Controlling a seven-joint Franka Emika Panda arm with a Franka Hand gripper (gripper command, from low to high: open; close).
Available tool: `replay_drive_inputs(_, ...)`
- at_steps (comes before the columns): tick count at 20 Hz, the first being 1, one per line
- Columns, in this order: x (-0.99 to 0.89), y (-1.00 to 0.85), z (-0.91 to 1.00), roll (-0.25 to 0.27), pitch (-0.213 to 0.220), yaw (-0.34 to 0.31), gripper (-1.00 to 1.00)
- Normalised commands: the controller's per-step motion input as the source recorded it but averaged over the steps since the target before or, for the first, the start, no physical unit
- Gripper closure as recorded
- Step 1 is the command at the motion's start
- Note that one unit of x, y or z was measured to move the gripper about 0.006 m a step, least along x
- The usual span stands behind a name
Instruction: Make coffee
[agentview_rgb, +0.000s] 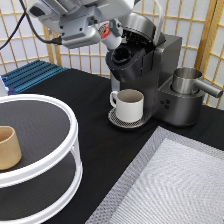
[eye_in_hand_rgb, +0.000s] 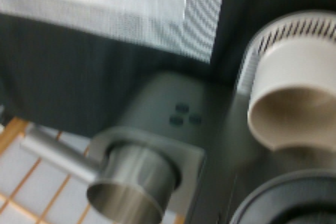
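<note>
The coffee, a small white pod with a red-orange lid (agentview_rgb: 104, 31), is held in my gripper (agentview_rgb: 107, 36), which is shut on it near the exterior view's top. It hangs just up and left of the open brew chamber (agentview_rgb: 122, 55) of the dark coffee machine (agentview_rgb: 160, 65), whose lid (agentview_rgb: 142, 24) is raised. A white mug (agentview_rgb: 130, 105) with a handle stands on the drip tray under the spout. In the wrist view the mug (eye_in_hand_rgb: 292, 90) and the chamber rim (eye_in_hand_rgb: 296, 207) appear from above.
A steel jug (agentview_rgb: 186, 80) (eye_in_hand_rgb: 131, 192) sits on the machine's right side. A white two-tier round shelf (agentview_rgb: 60, 150) at the left carries a tan cup (agentview_rgb: 7, 147). A grey mat (agentview_rgb: 175, 185) lies at the bottom right and a blue rack (agentview_rgb: 30, 75) at the back left.
</note>
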Motion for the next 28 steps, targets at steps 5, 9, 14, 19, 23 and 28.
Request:
replay_drive_inputs(5, 0.04, 0.35, -0.02, 0.089, 0.037, -0.026, 1.00)
replay_drive_inputs(9, -0.13, 0.37, -0.13, 0.036, 0.039, 0.000, 1.00)
replay_drive_inputs(14, -0.14, 0.31, -0.13, 0.023, 0.056, 0.000, 1.00)
replay_drive_inputs(19, -0.31, 0.16, -0.23, 0.013, 0.043, 0.001, 1.00)
replay_drive_inputs(23, -0.32, 0.21, -0.19, 0.000, 0.018, 0.000, 1.00)
replay_drive_inputs(28, -0.13, 0.31, 0.05, 0.000, 0.019, 0.000, 1.00)
